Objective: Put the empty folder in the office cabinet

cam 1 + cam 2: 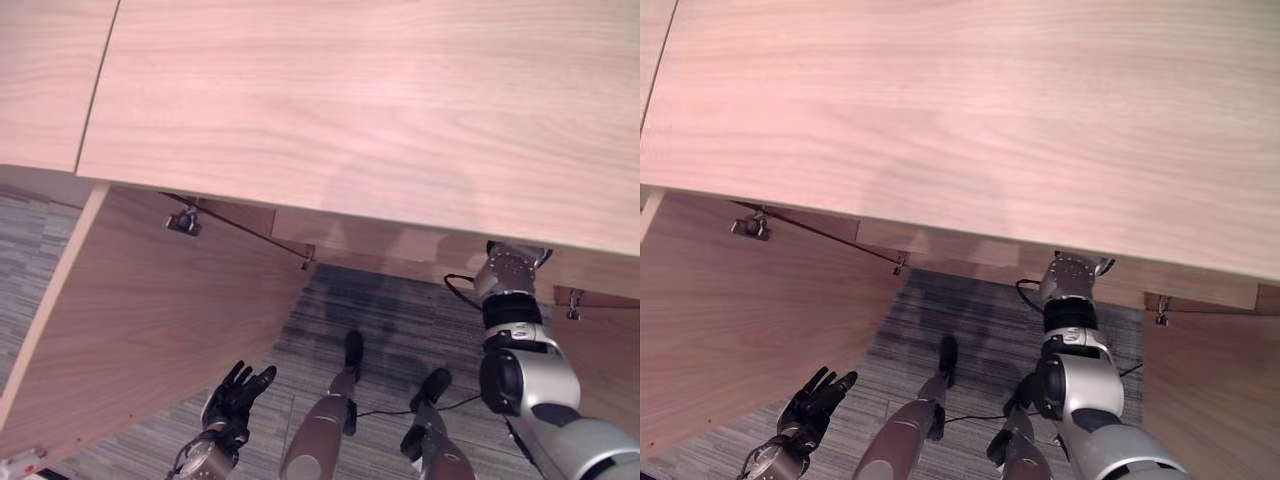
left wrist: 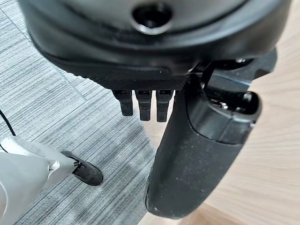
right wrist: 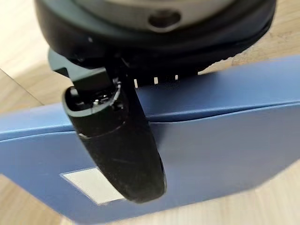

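Grey striped carpet (image 1: 400, 320) covers the floor, and a big light-wood cabinet top (image 1: 350, 110) fills the upper part of the head views. Under it the cabinet is open: the left door (image 1: 150, 320) swings out wide w/ a small metal hinge (image 1: 184, 222) near its top, and the right door (image 1: 1215, 390) shows at the other side.

Right hand (image 3: 117, 145) reaches under the cabinet top; in the head views you see its arm going in at the wrist. From its own wrist view, the thumb lies across the blue folder (image 3: 225, 140), pressing on its face next to a small white label (image 3: 89, 185). So the fingers and thumb pinch the folder, w/ the fingers on the far side. The folder sits over light wood, prob. a shelf inside the cabinet, but I can't tell if it touches yet.

Left hand (image 1: 236, 395) hangs low by the left door, fingers loose and spread, holding nothing.

The step looks like setting the folder down inside. To do it well: keep the folder level, slide it well in so no edge sticks out past the front, feel it rest on the wood, then let the thumb go and pull straight back w/o dragging it out.
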`<state>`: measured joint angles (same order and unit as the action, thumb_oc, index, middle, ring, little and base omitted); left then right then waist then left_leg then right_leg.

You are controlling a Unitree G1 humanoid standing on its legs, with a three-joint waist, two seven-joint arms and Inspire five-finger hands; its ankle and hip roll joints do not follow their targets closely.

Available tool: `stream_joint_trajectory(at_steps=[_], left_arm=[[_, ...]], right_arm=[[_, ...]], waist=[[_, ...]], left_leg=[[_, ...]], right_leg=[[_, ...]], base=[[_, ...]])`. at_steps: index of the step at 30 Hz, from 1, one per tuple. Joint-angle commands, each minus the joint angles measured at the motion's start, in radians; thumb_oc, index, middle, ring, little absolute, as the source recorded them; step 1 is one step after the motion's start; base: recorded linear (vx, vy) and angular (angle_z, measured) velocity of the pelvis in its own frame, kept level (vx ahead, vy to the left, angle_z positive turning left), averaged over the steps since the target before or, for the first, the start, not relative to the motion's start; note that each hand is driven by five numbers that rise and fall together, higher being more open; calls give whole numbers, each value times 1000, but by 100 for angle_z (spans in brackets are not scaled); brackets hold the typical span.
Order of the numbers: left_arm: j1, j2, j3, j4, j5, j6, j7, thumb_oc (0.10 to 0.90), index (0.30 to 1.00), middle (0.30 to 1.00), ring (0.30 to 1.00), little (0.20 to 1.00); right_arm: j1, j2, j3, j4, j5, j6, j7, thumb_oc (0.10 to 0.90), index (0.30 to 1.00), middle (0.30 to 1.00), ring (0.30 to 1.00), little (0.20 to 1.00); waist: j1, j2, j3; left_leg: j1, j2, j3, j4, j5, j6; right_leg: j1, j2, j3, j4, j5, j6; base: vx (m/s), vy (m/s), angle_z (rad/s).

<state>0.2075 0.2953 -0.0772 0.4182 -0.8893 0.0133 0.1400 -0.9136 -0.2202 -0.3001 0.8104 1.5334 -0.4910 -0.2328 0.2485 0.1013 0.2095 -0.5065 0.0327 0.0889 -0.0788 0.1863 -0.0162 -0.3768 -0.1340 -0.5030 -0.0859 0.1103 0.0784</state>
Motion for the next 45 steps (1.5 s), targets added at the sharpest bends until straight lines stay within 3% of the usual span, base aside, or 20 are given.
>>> stream_joint_trajectory(at_steps=[1,6,15,21,25,37,45], left_arm=[[62,84,15,-34,5,-42,-8,800,900,900,900,900],[62,86,29,-44,12,-41,-16,800,900,900,900,900],[48,52,63,-47,8,-56,10,800,900,900,900,900],[35,16,71,-46,1,-54,37,800,900,900,900,900],[44,2,59,-36,-18,-52,42,800,900,900,900,900],[72,-2,25,-11,-36,-32,21,800,900,900,900,900],[85,16,18,-7,-43,-36,-10,800,900,900,900,900]], right_arm=[[-83,-76,112,-33,-84,39,94,800,900,900,900,900],[-23,-51,129,-34,-66,64,146,800,900,900,900,900],[142,99,102,-239,-34,-7,204,800,900,900,900,900],[286,272,80,-479,17,-75,269,800,900,900,900,900],[351,313,98,-522,28,-85,277,800,900,900,900,900],[404,310,133,-453,45,-49,295,800,900,900,900,900],[424,251,236,-352,9,52,311,800,900,900,900,900]], waist=[[7,-32,-52],[-11,-34,-49],[-52,-36,-41],[-82,-42,-34],[-96,-45,-35],[-122,-46,-37],[-128,-53,-42]], left_leg=[[-15,-52,-13,-8,-73,-43],[-20,-50,-23,-8,-73,-36],[-15,-49,-33,-8,-78,-22],[1,-50,-33,-8,-83,-14],[18,-52,-31,-8,-85,-11],[29,-53,-32,-8,-83,-8],[35,-49,-21,-8,-83,-6]], right_leg=[[-44,23,24,-1,-50,29],[-51,29,44,-1,-55,21],[-62,39,92,-1,-56,12],[-50,44,107,-1,-57,9],[-37,43,108,-1,-58,9],[-35,51,121,-1,-56,4],[-35,54,131,-1,-49,1]], base=[[-6,-58,2],[-8,-38,3],[-1,-2,0],[0,0,0],[0,0,0],[0,0,0],[0,0,0]])
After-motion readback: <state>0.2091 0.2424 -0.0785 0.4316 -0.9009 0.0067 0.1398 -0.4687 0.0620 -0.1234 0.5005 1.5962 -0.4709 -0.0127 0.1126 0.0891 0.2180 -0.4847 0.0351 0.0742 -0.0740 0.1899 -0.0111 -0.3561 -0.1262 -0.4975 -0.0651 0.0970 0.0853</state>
